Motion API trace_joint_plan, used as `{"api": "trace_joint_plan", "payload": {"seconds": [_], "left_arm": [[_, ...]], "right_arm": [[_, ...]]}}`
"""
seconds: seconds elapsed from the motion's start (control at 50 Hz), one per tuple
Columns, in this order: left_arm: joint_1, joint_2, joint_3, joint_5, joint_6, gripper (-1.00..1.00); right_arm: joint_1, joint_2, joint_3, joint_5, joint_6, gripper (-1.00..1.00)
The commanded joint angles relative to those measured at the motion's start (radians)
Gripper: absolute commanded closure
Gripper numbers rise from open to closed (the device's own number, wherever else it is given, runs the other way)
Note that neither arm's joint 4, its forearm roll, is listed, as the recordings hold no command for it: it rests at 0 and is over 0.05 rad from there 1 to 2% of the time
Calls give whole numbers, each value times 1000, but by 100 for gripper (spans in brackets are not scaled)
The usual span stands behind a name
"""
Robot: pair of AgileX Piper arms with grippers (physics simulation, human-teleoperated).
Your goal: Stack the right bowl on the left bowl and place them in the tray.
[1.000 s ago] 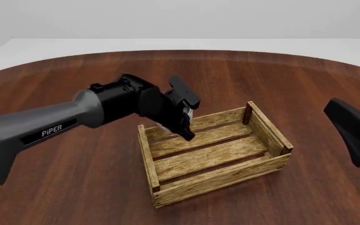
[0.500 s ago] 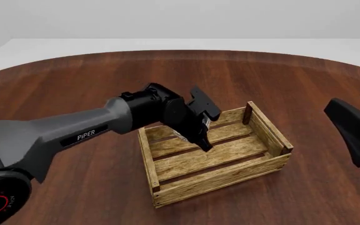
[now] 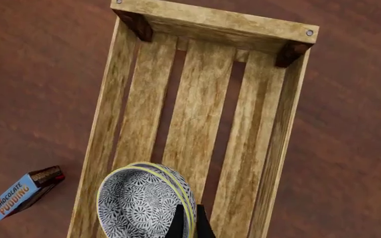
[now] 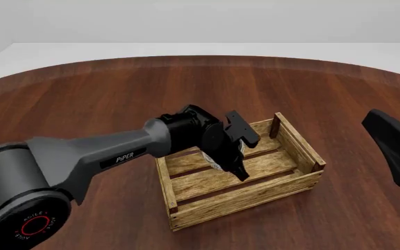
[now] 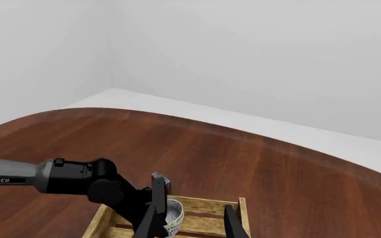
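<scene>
Two speckled bowls sit nested inside each other. The right bowl [image 3: 141,206] is on top, and only the rim of the left bowl [image 3: 179,177] peeks out beneath it. My left gripper [image 3: 190,223] is shut on their shared rim, holding them low over the slatted floor of the tray [image 3: 197,114], near the middle of its length. Whether they touch the slats I cannot tell. In the front view the left gripper [image 4: 236,164] hangs inside the tray [image 4: 241,195] and hides the bowls. My right gripper [image 5: 192,225] stands open, well off to the tray's right.
A small blue and red chocolate pudding box [image 3: 26,192] lies on the brown table just outside one long side of the tray. The right arm [image 4: 395,148] is at the table's right edge.
The left arm has carried the stacked bowls rightward and down, from the tray's back-left corner to over its middle slats. The right arm has not moved.
</scene>
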Motion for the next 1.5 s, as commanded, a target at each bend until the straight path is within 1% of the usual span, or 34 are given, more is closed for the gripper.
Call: {"api": "trace_joint_plan", "payload": {"seconds": [0.02,0.48,0.8,0.82,1.08,1.5], "left_arm": [[26,27,1,2,22,100],[13,94,-29,3,3,100],[3,105,-34,10,-5,100],[4,106,-34,11,-3,-100],[8,95,-28,16,11,-100],[46,18,-13,28,51,-100]], "right_arm": [[9,3,10,-6,-9,-100],[9,-2,7,-1,-8,-100],[11,-4,5,1,-9,-100],[11,-4,5,1,-9,-100],[12,-1,6,0,-11,-100],[17,-7,6,5,-13,-100]]}}
